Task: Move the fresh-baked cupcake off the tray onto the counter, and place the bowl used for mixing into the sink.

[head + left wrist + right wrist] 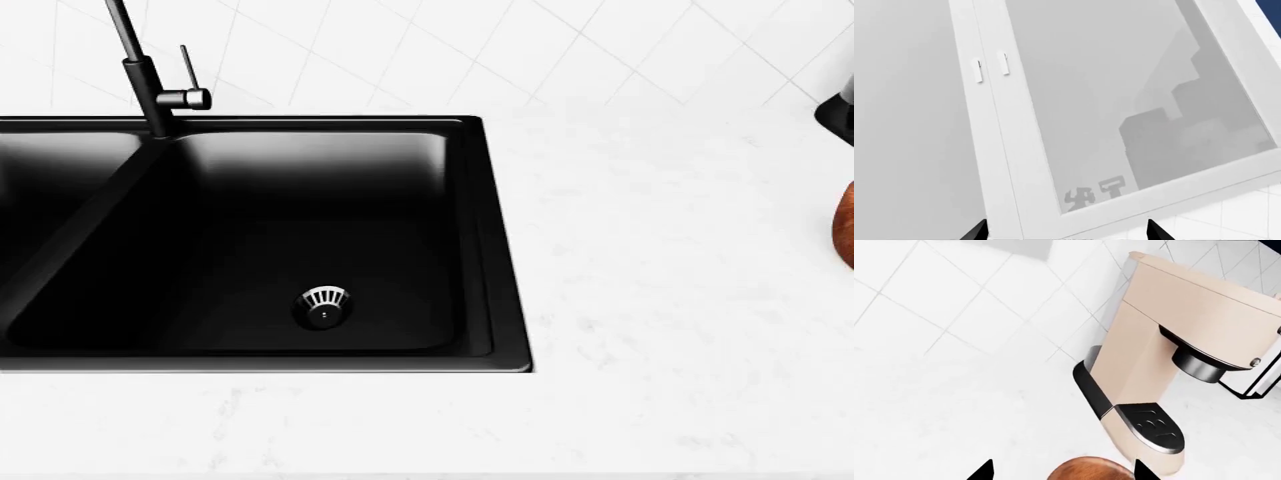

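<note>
Bowl (843, 225) well back from counter's front edge; sink (267, 240) well apart.

Set into the counter (667, 300): the sink (240, 240), black tap (140, 70) rising at its back rim. Well to the right of the sink, resting on the marble, the bowl (843, 225) (only a sliver in the head view). Just behind the bowl, a beige coffee machine (1174, 355), standing upright against the tiled wall (954, 295).
</note>
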Motion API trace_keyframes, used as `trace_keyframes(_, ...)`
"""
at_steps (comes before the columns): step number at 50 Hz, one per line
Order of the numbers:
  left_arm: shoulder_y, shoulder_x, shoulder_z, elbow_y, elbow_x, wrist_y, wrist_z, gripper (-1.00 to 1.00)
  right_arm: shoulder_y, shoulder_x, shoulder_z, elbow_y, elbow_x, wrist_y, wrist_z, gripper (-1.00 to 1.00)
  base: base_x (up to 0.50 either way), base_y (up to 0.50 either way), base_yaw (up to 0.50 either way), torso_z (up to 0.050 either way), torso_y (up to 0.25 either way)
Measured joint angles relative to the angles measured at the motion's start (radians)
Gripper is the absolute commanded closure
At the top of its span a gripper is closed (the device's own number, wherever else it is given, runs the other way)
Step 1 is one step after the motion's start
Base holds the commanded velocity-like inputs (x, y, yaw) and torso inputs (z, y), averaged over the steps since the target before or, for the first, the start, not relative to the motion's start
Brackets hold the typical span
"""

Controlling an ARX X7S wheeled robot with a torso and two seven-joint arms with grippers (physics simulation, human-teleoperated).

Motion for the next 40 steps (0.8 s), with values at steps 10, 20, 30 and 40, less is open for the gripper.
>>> trace_keyframes(10,0.021,-0.005,-0.005,0.003,0.010,0.010,0.009,-1.00,-0.022,0.021,0.005,-0.025,0.038,0.038,-0.009,-1.00,0.00,0.00,0.00,0.000,0.000)
trace_keyframes(20,0.022,-0.002,-0.003,0.006,0.013,0.005,0.011,-1.00,-0.051,0.044,0.022,-0.044,0.077,0.058,-0.008,-1.00,0.00,0.00,0.00,0.000,0.000)
trace_keyframes(30,0.016,0.004,0.000,0.008,0.016,-0.004,0.012,-1.00,-0.108,0.070,0.061,-0.063,0.134,0.058,0.004,-1.00,0.00,0.00,0.00,0.000,0.000)
trace_keyframes(40,0.001,0.016,0.007,0.007,0.017,-0.018,0.013,-1.00,-0.185,0.100,0.107,-0.079,0.199,0.052,0.027,-1.00,0.00,0.00,0.00,0.000,0.000)
